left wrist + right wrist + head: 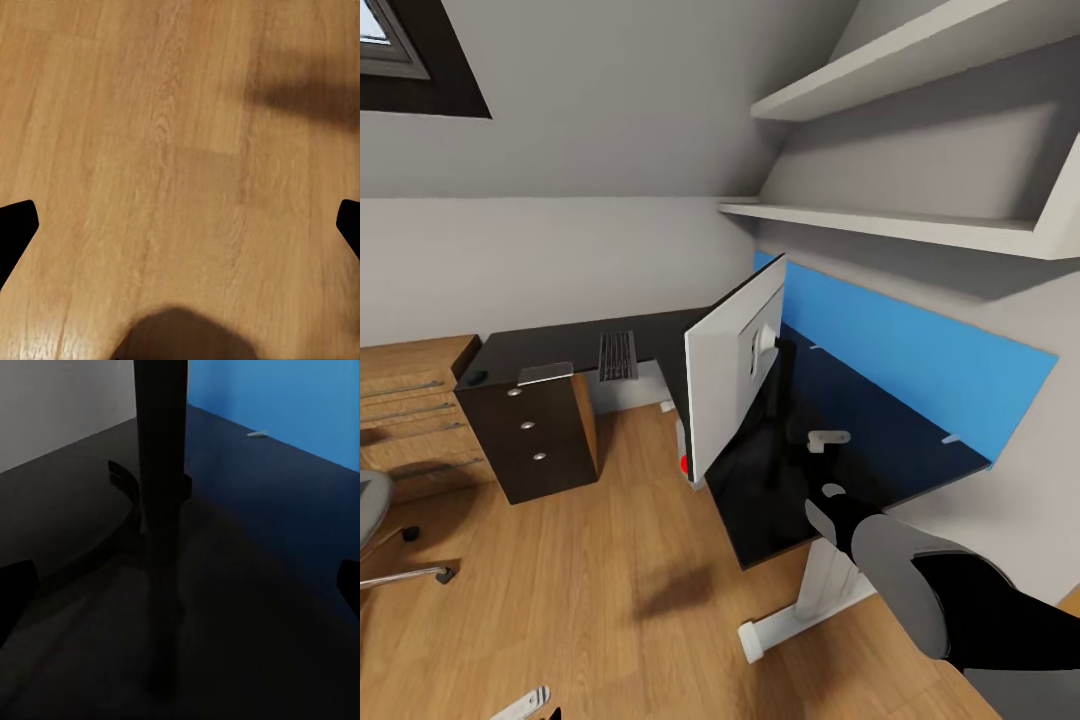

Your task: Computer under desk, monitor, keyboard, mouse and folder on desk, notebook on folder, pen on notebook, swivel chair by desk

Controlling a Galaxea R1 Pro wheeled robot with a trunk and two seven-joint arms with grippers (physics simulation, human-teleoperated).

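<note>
Monitor [732, 375] stands on desk [920, 455], white back showing. Keyboard [617, 356] lies further along desk. Right claw [180, 585] wide open by monitor stand [161, 472]. Left claw [180, 225] open over floor [150, 135].

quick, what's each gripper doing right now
left gripper: open, holding nothing, over the wooden floor.
right gripper: open, holding nothing, facing the monitor stand.

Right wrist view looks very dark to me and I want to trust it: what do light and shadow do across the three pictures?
Right wrist view: dim, the monitor's stand nearly merging with the glossy black desk, which mirrors the blue back panel. Left wrist view: evenly lit wooden floor with soft blurred shadows. Head view: bright, wide-angle stretch at edges.
</note>
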